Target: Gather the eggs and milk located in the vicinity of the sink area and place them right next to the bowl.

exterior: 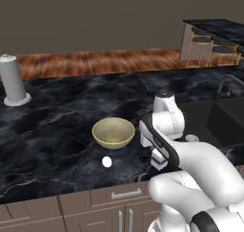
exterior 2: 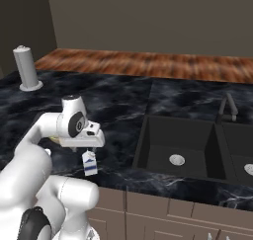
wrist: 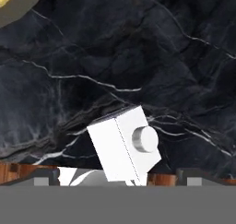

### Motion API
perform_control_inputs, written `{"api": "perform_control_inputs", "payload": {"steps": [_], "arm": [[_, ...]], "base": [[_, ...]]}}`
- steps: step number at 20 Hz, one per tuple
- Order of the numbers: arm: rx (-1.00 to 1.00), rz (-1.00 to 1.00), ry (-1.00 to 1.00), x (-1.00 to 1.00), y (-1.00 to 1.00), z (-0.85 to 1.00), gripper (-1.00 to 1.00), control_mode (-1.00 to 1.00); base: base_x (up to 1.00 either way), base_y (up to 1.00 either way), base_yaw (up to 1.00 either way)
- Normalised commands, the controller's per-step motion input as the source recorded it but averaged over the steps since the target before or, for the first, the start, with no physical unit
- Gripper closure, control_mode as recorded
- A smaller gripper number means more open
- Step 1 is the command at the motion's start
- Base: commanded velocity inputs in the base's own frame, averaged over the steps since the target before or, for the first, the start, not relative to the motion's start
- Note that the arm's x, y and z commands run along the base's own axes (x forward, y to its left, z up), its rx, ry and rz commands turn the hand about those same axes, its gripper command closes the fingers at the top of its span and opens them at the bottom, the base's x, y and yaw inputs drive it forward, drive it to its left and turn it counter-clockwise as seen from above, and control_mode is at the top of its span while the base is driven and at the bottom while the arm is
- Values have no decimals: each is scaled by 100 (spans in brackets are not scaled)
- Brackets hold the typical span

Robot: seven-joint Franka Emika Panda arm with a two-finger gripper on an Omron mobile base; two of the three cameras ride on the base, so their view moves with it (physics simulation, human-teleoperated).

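Milk carton [exterior 2: 89, 163], blue markings too blurred to read, below wide-apart pincer [exterior 2: 89, 151], seemingly unheld

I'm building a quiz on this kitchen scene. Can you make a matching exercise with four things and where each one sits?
Things:
1. bowl
2. white egg
3. milk carton
4. grey cylinder

Places:
A. far back on the counter, away from the sink
B. below the open gripper, near the counter's front edge
C. on the counter in front of the bowl
D. mid-counter, beside the arm

Pairs: 1-D, 2-C, 3-B, 4-A
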Motion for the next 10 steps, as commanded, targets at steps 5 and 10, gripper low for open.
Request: {"api": "perform_control_inputs", "payload": {"steps": [5,10], "arm": [[-1,0,3,19,-17,-48,-100,-100],[0,0,2,10,-8,-38,-100,-100]], "base": [[0,0,0],[0,0,0]]}}
